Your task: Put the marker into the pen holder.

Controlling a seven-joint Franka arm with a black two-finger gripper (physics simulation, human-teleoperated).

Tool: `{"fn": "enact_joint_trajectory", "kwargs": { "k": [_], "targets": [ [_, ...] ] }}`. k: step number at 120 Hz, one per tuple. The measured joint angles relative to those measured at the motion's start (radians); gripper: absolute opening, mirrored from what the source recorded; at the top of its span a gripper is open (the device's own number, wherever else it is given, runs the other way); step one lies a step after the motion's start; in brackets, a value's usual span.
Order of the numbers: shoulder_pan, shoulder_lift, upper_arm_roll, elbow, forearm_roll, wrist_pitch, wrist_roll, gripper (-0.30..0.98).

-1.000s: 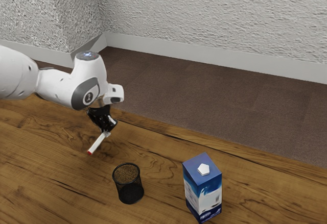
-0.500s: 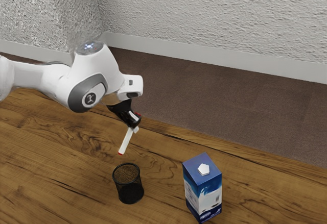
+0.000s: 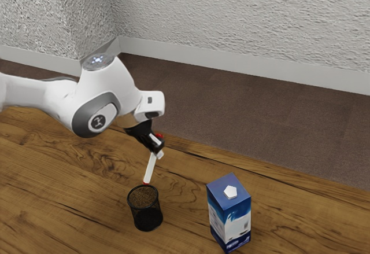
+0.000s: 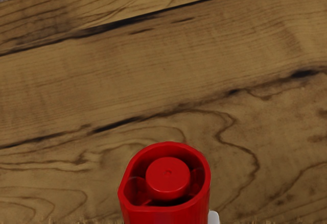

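In the exterior view my gripper (image 3: 156, 150) is shut on the marker (image 3: 150, 168), a white stick with red at both ends. It hangs slightly tilted, its lower red tip at the far rim of the pen holder as seen there; whether tip and rim touch I cannot tell. The pen holder (image 3: 147, 214) is a black mesh cup standing upright on the table. Close up in the wrist view is the marker's red end (image 4: 167, 178), round and hollow with a knob inside.
A blue and white carton (image 3: 229, 214) stands on the wooden table (image 3: 69, 208), toward the exterior view's right from the pen holder. Beyond the table's far edge lie brown carpet and a pale textured wall.
My hand has carried the marker toward the exterior view's right, then lowered it nearer the pen holder, and the marker hangs more upright than a second ago. Cup and carton have stayed put.
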Motion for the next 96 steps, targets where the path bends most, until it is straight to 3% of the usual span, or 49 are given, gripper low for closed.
{"fn": "enact_joint_trajectory", "kwargs": {
  "k": [51,96],
  "targets": [
    [-0.007,-0.069,-0.001,-0.092,0.001,-0.001,-0.036,-0.08],
    [-0.023,-0.052,-0.002,-0.173,-0.004,0.001,-0.066,-0.03]
  ]
}}
